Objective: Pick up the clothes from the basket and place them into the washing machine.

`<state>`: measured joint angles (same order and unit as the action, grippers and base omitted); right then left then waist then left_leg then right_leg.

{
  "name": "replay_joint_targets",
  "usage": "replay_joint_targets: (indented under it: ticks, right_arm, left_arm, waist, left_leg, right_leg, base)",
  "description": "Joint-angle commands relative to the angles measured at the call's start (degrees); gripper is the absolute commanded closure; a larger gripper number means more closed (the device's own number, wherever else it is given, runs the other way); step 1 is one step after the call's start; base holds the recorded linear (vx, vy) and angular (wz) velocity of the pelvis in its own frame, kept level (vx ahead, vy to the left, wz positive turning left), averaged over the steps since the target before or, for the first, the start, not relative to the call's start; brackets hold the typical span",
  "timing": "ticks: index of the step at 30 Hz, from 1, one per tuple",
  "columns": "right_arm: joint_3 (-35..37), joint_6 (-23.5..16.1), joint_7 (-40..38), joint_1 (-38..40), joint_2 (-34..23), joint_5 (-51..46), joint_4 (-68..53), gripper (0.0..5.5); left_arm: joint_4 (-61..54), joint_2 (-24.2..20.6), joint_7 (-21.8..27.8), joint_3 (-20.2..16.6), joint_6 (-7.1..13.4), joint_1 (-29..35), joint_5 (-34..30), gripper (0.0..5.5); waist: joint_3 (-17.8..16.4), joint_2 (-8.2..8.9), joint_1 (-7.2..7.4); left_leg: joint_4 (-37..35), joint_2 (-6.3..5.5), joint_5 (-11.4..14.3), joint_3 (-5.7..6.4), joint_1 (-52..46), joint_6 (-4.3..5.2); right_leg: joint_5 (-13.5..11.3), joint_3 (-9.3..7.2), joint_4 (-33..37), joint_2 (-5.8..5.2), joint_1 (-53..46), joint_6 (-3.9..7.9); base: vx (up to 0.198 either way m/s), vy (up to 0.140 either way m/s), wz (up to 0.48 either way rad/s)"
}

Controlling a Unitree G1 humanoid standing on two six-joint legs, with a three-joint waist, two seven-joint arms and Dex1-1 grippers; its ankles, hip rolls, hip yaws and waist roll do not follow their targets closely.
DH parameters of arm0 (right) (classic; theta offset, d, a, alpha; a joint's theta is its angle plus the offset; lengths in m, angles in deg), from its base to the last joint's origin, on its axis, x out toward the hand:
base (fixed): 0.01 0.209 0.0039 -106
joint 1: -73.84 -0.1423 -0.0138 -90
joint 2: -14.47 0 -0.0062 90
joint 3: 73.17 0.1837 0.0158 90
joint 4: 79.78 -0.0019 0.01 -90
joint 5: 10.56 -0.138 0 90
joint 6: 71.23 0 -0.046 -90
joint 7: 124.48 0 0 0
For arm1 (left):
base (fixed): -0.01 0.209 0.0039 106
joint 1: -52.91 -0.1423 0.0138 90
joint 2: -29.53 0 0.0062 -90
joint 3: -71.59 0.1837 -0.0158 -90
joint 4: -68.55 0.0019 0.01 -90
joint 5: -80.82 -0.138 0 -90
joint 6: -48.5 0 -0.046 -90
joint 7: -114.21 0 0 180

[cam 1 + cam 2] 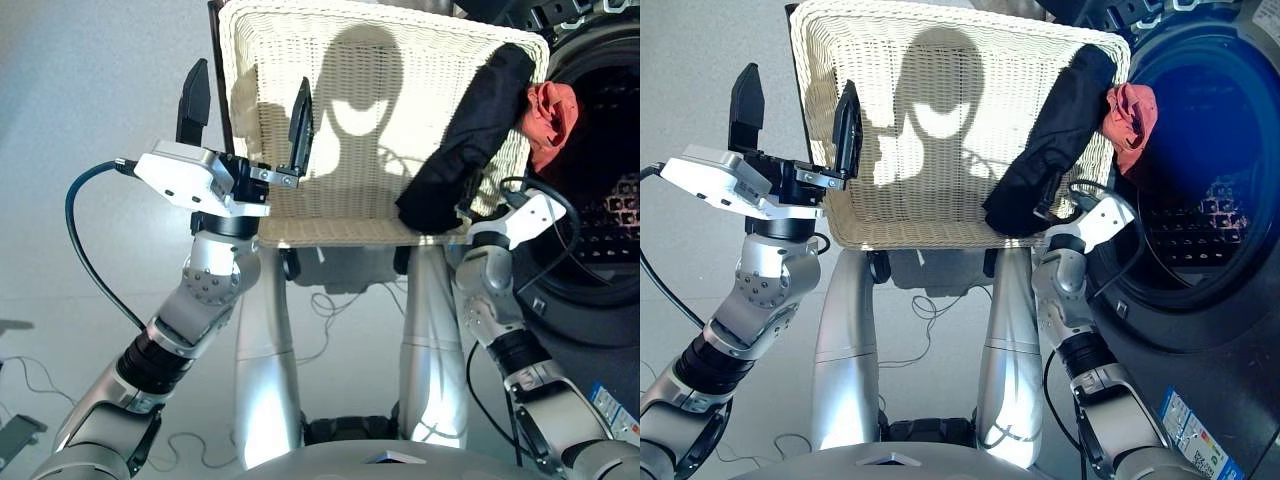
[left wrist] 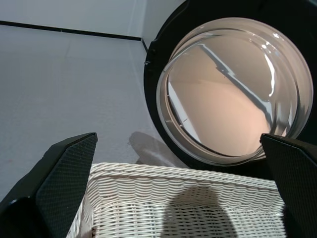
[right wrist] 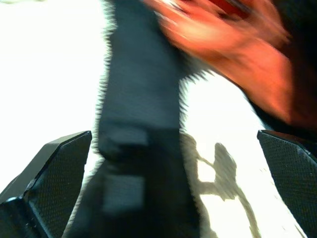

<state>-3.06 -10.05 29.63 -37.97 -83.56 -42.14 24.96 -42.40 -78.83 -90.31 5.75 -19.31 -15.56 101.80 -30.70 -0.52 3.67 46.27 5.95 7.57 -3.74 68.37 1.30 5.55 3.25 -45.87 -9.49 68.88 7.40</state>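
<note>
I count two garments: a black garment [image 1: 468,140] draped along the cream wicker basket's [image 1: 370,120] rim on the washing-machine side, and a coral-red garment [image 1: 550,115] bunched just beyond that rim, against the mouth of the washing machine [image 1: 1200,200]. The rest of the basket's woven floor lies bare, giving me open room across its middle. My left gripper [image 1: 245,105] is raised upright at the basket's far-side corner, its jaws spread wide on nothing. My right gripper [image 3: 163,188] sits above the black garment at the basket's near edge, jaws spread, cloth lying between them.
</note>
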Motion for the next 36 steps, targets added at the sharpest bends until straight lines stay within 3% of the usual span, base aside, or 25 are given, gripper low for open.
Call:
replay_joint_targets:
  ticks: [1, 6, 10, 19, 20, 25, 36]
  right_arm:
    - [-1.58, 0.41, 0.26, -1.28, -1.79, 6.58, -4.49, 0.00]
    - [-3.66, 2.74, -1.74, -8.60, 1.12, 7.39, 3.83, 0.00]
    - [-1.34, 1.83, -4.53, -16.34, 5.63, 1.07, 15.86, 0.00]
    - [4.04, 2.32, -6.04, -26.12, 6.55, -7.92, 36.32, 0.00]
    - [4.97, 2.12, -5.67, -27.62, 6.62, -9.76, 38.35, 0.00]
    - [6.78, 3.24, -5.90, -29.75, 6.13, -12.36, 45.95, 0.00]
    - [8.96, 3.55, -5.96, -33.03, 5.63, -20.02, 50.65, 0.00]
  left_arm:
    - [-5.74, -1.34, -0.84, -1.61, 2.51, -1.66, -3.74, 0.00]
    - [-5.48, -0.98, -0.57, -1.21, 3.39, -1.24, -2.29, 0.00]
    - [-4.93, 0.31, -0.20, -0.04, 4.31, -0.83, 0.65, 0.00]
    - [-4.85, 0.91, 1.65, 2.26, 4.53, 0.61, 3.36, 0.00]
    - [-4.88, 0.90, 1.62, 2.33, 4.40, 1.37, 3.57, 0.00]
    - [-4.58, 1.03, 1.97, 2.90, 4.15, 2.21, 3.61, 0.00]
    - [-4.54, 1.07, 1.61, 4.04, 3.33, 3.17, 3.88, 0.00]
  waist:
    - [0.91, -0.40, 0.15]
    - [0.91, -1.41, -0.93]
    - [0.91, -2.69, -2.04]
    - [0.91, -4.53, -3.84]
    - [0.91, -4.71, -3.93]
    - [0.91, -5.56, -4.50]
    - [0.91, -6.13, -4.90]
  left_leg:
    - [-2.60, -0.14, 3.18, -0.99, -5.16, 1.65]
    - [-2.61, -0.30, 3.04, -0.98, -5.36, 1.61]
    - [-2.51, -0.39, 3.01, -0.84, -5.36, 1.67]
    - [-2.57, -0.85, 2.94, -0.41, -5.20, 1.70]
    - [-3.09, -0.83, 1.18, -0.77, -3.72, 1.31]
    - [-2.85, -0.92, 1.34, -0.70, -3.74, 1.38]
    - [-2.34, -0.90, 1.52, -0.71, -3.27, 1.48]
  right_leg:
    - [2.72, -0.87, 0.77, 1.89, -1.89, -2.14]
    - [2.71, -1.02, 0.59, 1.80, -2.03, -2.33]
    - [2.68, -1.14, 0.51, 1.80, -2.00, -2.48]
    - [2.74, -1.41, 0.43, 1.50, -2.02, -2.68]
    - [1.02, -1.68, 1.24, 1.37, -0.68, -3.02]
    - [1.26, -1.79, 0.78, 1.23, -0.72, -3.01]
    - [1.41, -1.94, 0.21, 0.89, -0.24, -3.01]
  base:
    - [0.000, 0.000, 0.000]
    - [0.000, 0.000, 0.000]
    - [0.000, 0.000, 0.000]
    - [-0.009, -0.002, 0.004]
    - [-0.086, -0.013, 0.026]
    - [-0.016, -0.001, 0.006]
    - [0.000, 0.000, 0.000]
